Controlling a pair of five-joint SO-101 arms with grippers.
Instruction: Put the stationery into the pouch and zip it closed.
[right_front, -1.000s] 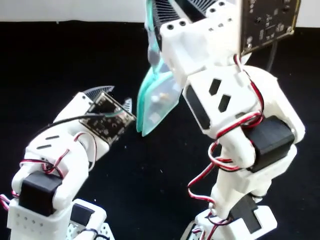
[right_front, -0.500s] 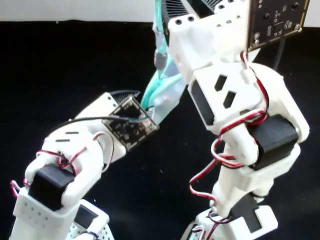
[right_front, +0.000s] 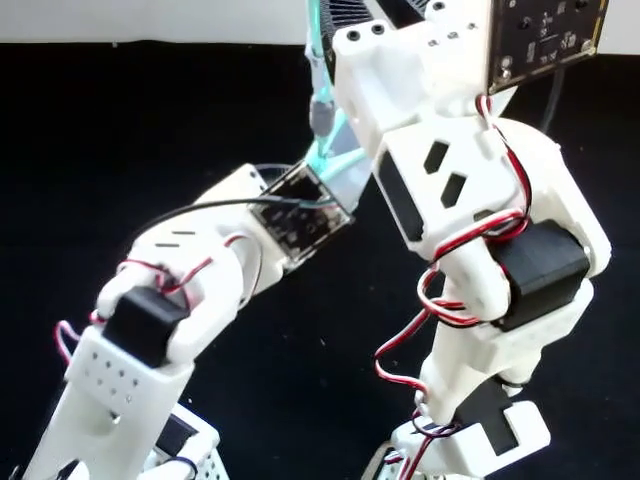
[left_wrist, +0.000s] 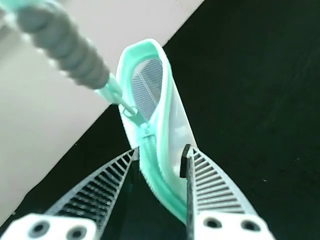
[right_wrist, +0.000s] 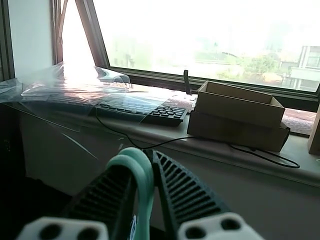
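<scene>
We see the right claw (right_wrist: 145, 162) clenched on the rounded top edge of the mint-green pouch (left_wrist: 172, 120), holding it up in the air, well above the black surface (right_front: 120, 130). The pouch hangs down from that grip with its zipper side towards the left arm. The left claw (left_wrist: 160, 152) is released, with one finger on each side of the pouch's toothed edge, just below the zipper slider (left_wrist: 134, 112). A grey ribbed pull (left_wrist: 60, 40) extends from the slider on a mint tab. Behind the right claw, a keyboard (right_wrist: 150, 110) and a cardboard box (right_wrist: 237, 112) sit on a window ledge.
</scene>
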